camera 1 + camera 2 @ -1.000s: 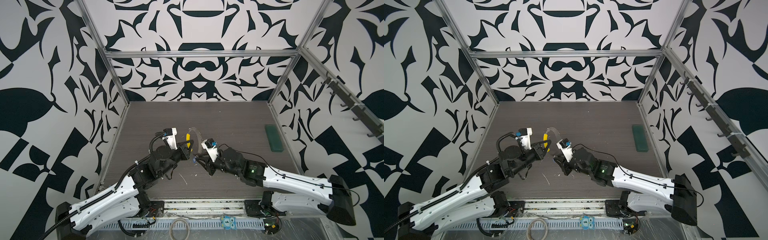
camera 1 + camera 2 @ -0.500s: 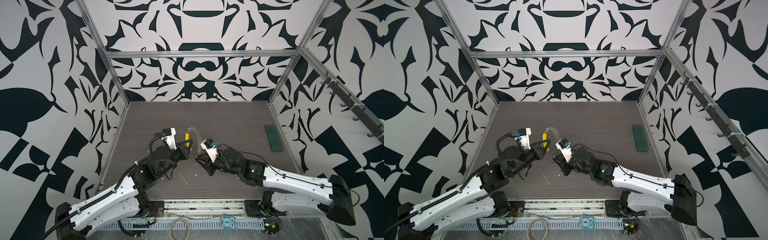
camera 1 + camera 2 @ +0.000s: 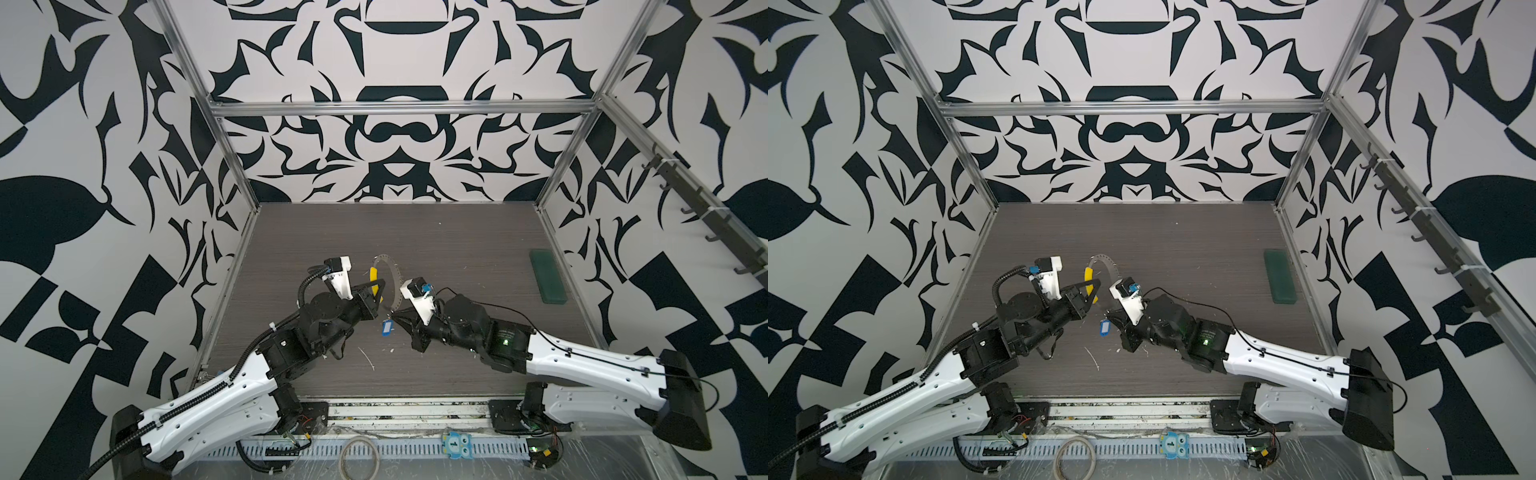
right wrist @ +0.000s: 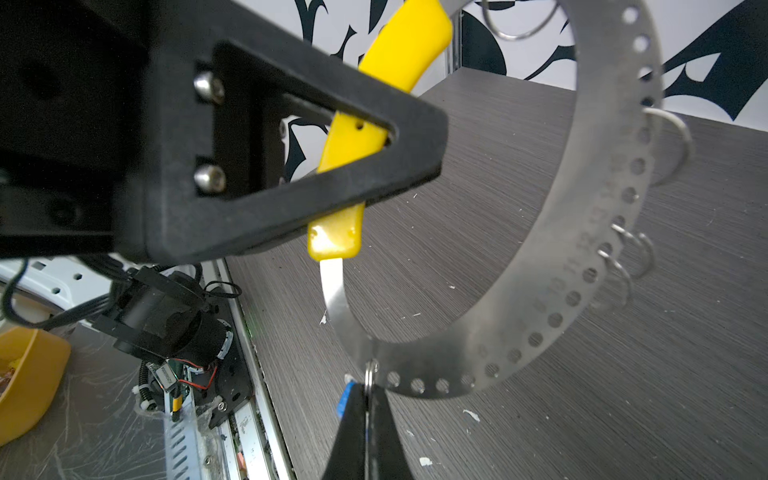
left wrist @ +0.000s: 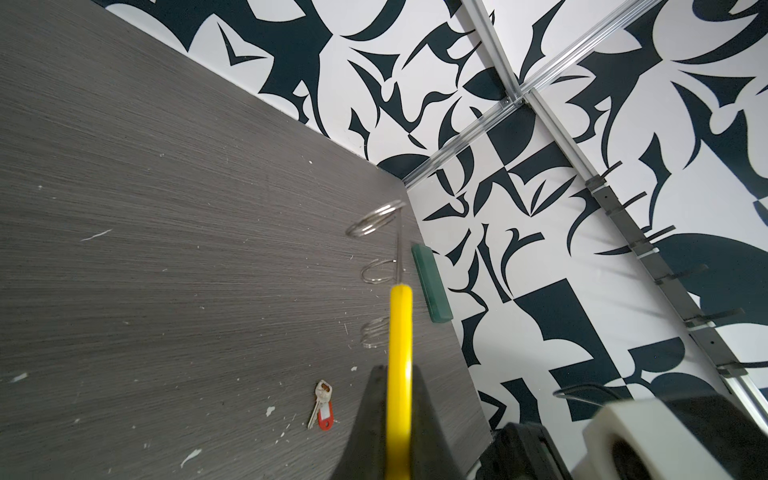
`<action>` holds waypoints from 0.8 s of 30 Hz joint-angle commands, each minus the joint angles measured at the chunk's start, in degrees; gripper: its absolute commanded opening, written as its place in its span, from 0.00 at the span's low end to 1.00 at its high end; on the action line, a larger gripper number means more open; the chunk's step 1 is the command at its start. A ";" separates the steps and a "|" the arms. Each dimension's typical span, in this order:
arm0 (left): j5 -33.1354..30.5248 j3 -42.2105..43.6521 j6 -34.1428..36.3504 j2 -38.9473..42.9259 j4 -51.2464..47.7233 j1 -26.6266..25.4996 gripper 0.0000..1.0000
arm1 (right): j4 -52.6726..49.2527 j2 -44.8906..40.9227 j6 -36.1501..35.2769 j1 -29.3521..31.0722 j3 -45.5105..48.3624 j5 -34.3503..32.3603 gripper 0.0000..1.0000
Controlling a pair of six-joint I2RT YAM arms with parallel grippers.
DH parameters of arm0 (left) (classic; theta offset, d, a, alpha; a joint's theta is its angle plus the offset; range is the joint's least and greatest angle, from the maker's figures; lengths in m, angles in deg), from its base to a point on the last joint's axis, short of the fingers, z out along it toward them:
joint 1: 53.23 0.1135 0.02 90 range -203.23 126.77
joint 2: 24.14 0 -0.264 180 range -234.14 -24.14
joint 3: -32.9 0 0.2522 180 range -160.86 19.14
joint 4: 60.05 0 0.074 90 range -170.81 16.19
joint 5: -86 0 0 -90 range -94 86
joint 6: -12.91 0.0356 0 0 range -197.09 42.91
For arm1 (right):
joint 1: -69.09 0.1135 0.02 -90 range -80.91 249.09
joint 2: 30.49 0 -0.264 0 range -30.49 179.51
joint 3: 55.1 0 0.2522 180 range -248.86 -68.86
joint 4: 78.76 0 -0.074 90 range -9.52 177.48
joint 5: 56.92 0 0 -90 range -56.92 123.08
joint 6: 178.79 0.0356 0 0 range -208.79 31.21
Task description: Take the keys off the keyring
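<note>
Right wrist view: the keyring [image 4: 594,208], a grey metal band full of holes, stands on edge in the air, clear of the worktop [image 4: 540,415].
Left tool [image 5: 397,372]: closed narrow on the band's yellow sleeve [image 4: 399,50], carrying the whole loop.
Right tool [image 4: 365,390]: pinched right down, tips meeting on the small ring [image 4: 370,370] hooked through the band at its lowest point.
Blue key tag [image 3: 387,327]: dangles from that ring just beside the right tool's tips, between the two arms in both top views.
Red key tag [image 5: 325,415]: lies flat on the worktop, apart from the band; it looks to be off already.
Relation that matters: the ring sits edge-on between the right tool's tips, with the band curving up and away from it; the right arm is the nearer one.
Coming move, as I judge it: working the ring out of its hole while the left arm steadies the band.
Risk: the thin ring could slip from the pinch.
</note>
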 commanded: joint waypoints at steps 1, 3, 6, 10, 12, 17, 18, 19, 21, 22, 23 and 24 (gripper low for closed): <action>0.17 1.22 -0.84 0.89 0.17 -0.15 0.00 | 2.96 -1.22 -0.38 0.11 -2.88 -1.42 0.00; 0.24 1.22 -0.92 1.00 0.15 -0.13 0.00 | 2.84 -1.35 -0.49 0.10 -2.75 -1.72 0.00; -0.09 1.23 -1.08 1.18 -0.18 -0.13 0.00 | 2.73 -2.07 -0.77 0.06 -2.48 -1.95 0.00; -0.46 1.49 -1.48 1.43 -0.26 -0.10 0.00 | 3.25 -3.38 -1.12 0.11 -1.75 -3.10 0.00; -0.60 1.49 -1.61 1.48 -0.42 -0.11 0.00 | 3.50 -3.92 -1.45 0.22 -1.48 -3.18 0.00; -1.17 1.93 -2.07 2.01 -0.57 -0.14 0.00 | 3.41 -4.82 -2.35 0.41 -1.30 -2.79 0.00; -1.29 1.92 -2.21 2.05 -0.61 -0.15 0.00 | 3.42 -4.90 -2.52 0.52 -1.30 -2.60 0.00; -1.46 2.09 -2.41 2.13 -0.69 -0.14 0.00 | 3.39 -5.03 -2.89 0.47 -1.25 -2.40 0.00; -1.61 2.32 -2.70 2.27 -0.71 -0.13 0.00 | 3.41 -5.42 -3.28 0.72 -1.21 -2.38 0.00; -1.70 2.44 -2.94 2.32 -0.70 -0.10 0.00 | 3.30 -5.52 -3.47 0.76 -1.21 -2.38 0.00; -1.71 2.50 -3.08 2.31 -0.66 -0.13 0.00 | 3.32 -5.61 -3.78 0.81 -1.17 -2.48 0.00; -1.67 2.53 -3.26 2.32 -0.57 -0.13 0.00 | 3.24 -5.74 -3.82 0.80 -1.21 -2.55 0.00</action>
